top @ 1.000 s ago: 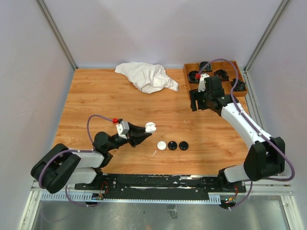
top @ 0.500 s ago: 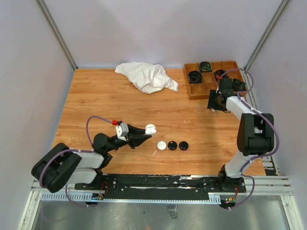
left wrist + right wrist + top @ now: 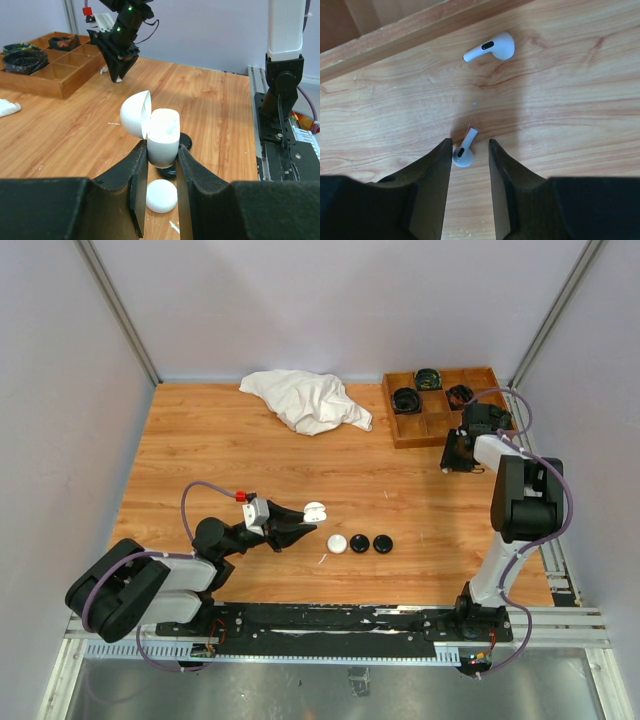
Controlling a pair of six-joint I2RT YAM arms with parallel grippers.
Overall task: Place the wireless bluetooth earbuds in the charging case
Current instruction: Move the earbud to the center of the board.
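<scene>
My left gripper [image 3: 161, 156] is shut on an open white charging case [image 3: 163, 141], lid tipped back to the left, held above the table; it also shows in the top view [image 3: 314, 509]. My right gripper [image 3: 470, 148] is open, low over the table just in front of the wooden tray. A white earbud [image 3: 464, 153] lies between its fingers, close to the left finger. A second white earbud [image 3: 492, 47] lies farther ahead near the tray's edge. In the top view an earbud shows at the right gripper's fingertips.
A white round case [image 3: 337, 544] and two black ones [image 3: 360, 543] [image 3: 383, 543] lie below the held case. The wooden tray [image 3: 401, 431] with coiled black items stands at the back right. A white cloth [image 3: 308, 400] lies at the back middle.
My right arm swung from the tray's left front to the table by its right front and came down over an earbud. The left gripper and case have hardly moved.
</scene>
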